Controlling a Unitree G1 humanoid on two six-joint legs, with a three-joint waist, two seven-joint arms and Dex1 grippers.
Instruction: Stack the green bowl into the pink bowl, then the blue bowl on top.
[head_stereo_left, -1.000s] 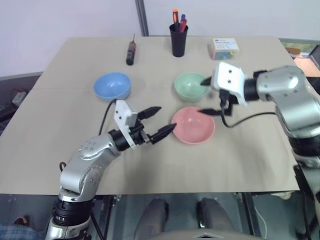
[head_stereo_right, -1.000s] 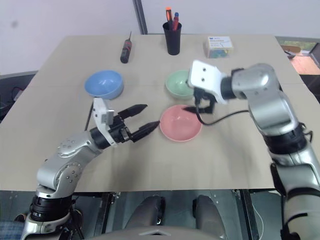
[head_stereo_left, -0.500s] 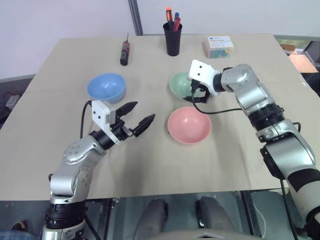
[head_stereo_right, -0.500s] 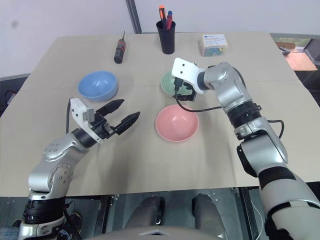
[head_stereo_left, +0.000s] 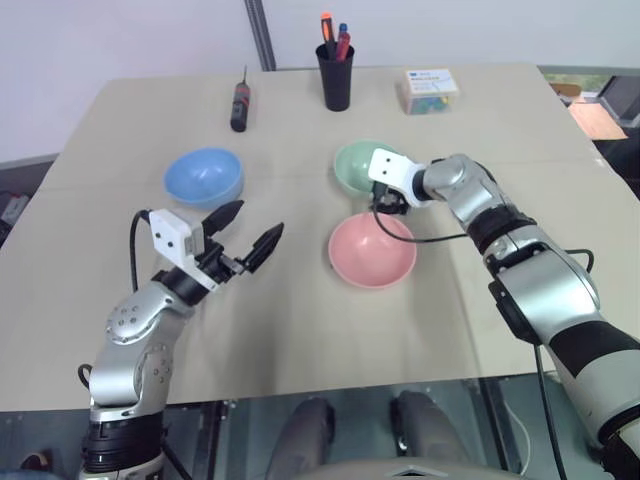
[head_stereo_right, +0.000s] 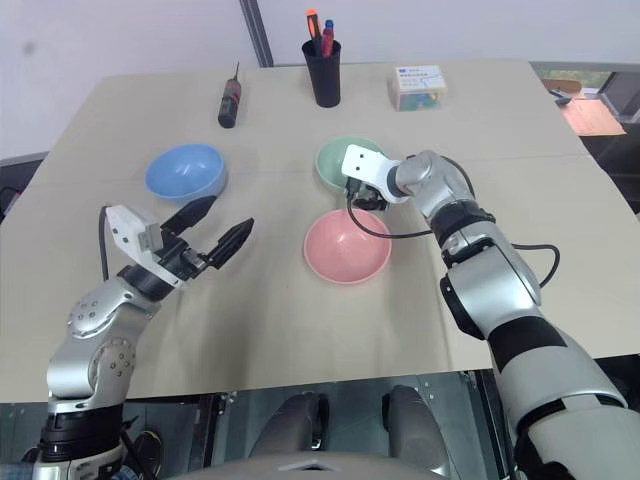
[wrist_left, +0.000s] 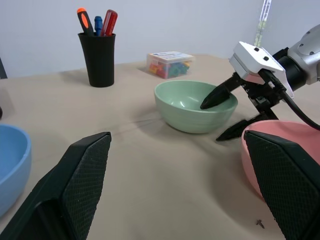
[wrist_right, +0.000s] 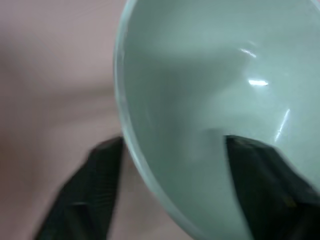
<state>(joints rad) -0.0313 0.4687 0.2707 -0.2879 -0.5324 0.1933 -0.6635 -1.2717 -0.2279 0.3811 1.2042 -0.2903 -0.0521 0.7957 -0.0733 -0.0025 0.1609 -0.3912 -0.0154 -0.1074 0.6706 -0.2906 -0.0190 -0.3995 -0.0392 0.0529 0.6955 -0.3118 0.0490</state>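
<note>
The green bowl (head_stereo_left: 357, 164) stands upright on the table, just behind the pink bowl (head_stereo_left: 372, 251). My right gripper (head_stereo_left: 385, 203) straddles the green bowl's near rim, open. One finger (wrist_right: 260, 175) is inside the green bowl (wrist_right: 200, 90), and the other one (wrist_right: 95, 185) is outside its wall. The left wrist view shows the same straddle on the green bowl (wrist_left: 190, 112). The blue bowl (head_stereo_left: 203, 177) sits apart at the left. My left gripper (head_stereo_left: 258, 217) hovers open and empty between the blue and pink bowls, nearer the table's front.
At the back of the table stand a black pen cup (head_stereo_left: 336, 75), a screwdriver (head_stereo_left: 239, 100) and a small box of coloured pieces (head_stereo_left: 432, 88). The right arm's cable (head_stereo_left: 440, 238) hangs over the pink bowl's far edge. Bare tabletop lies in front of the bowls.
My right gripper has dropped from above the pink bowl onto the green bowl's near rim. My left gripper has drawn back to the left, away from the pink bowl. The camera has shifted too.
</note>
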